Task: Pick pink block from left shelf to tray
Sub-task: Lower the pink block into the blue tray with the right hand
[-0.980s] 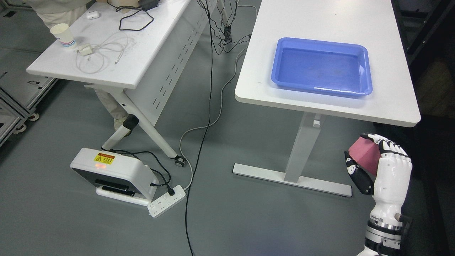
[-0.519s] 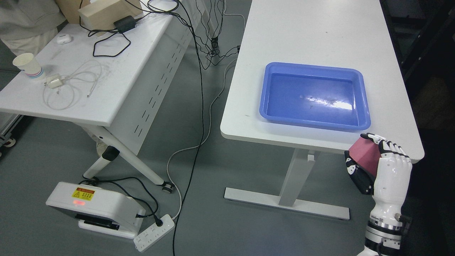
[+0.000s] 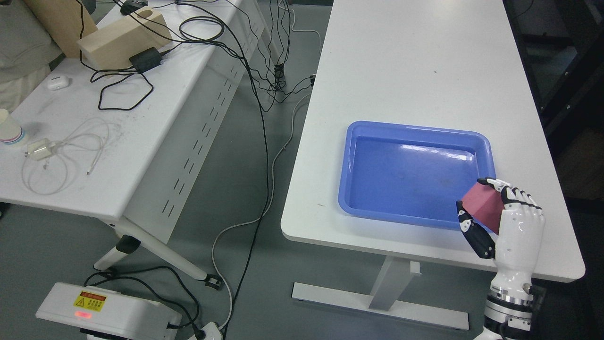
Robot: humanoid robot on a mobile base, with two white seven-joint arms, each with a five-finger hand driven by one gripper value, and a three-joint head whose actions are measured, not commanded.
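Gripping the pink block [image 3: 484, 206], right hand [image 3: 507, 222] encloses it.

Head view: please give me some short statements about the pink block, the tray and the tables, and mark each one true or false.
1. The right hand holds the pink block. True.
2. The pink block lies flat on the floor of the blue tray. False: it is in the hand's grasp, at the tray's near right corner.
3. The blue tray has nothing else in it. True.
4. The tray stands on the left table, among the cables. False: it stands on the right white table.
5. A paper cup shows at the left edge of the picture. True.
6. The left hand is reaching for the tray. False: no left hand is in view.
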